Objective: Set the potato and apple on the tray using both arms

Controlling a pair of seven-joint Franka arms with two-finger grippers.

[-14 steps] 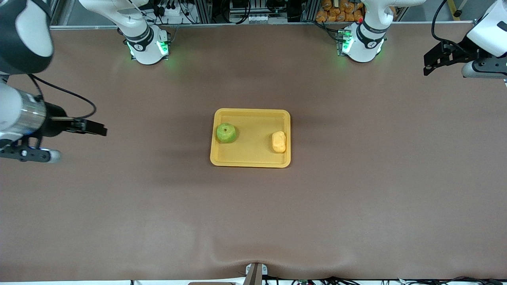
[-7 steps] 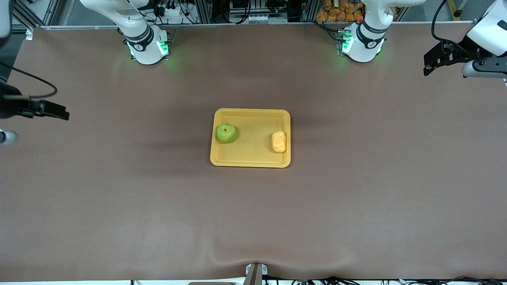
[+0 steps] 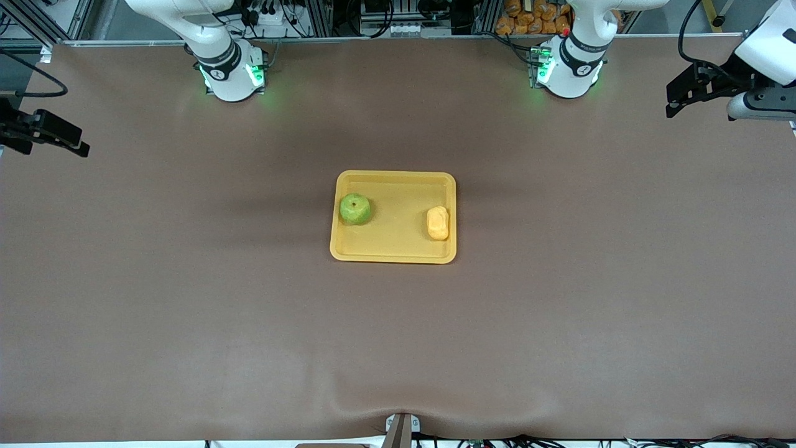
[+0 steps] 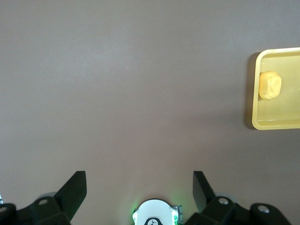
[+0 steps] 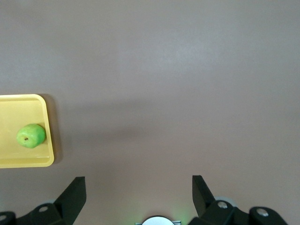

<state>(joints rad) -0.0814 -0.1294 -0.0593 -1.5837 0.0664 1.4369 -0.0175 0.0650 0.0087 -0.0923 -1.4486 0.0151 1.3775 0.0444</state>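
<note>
The yellow-orange tray (image 3: 398, 186) lies in the middle of the brown table. On it rests the green apple (image 3: 355, 209), toward the right arm's end, and the potato (image 3: 438, 223), toward the left arm's end. My right gripper (image 3: 79, 148) hangs open and empty high over the table's edge at the right arm's end, well away from the tray. My left gripper (image 3: 673, 106) is open and empty over the left arm's end. The left wrist view shows the potato (image 4: 270, 85) on the tray (image 4: 279, 124); the right wrist view shows the apple (image 5: 31, 136) on the tray (image 5: 23, 161).
The right arm's base (image 3: 231, 74) and the left arm's base (image 3: 569, 71) stand at the table's edge farthest from the front camera. A ripple in the brown cover (image 3: 398, 404) runs along the edge nearest the camera. Orange bags (image 3: 535, 18) sit off the table past the bases.
My right gripper has pulled away toward the right arm's end of the table, its wrist leaving the front view. The left arm has barely moved. Apple and potato stay put on the tray.
</note>
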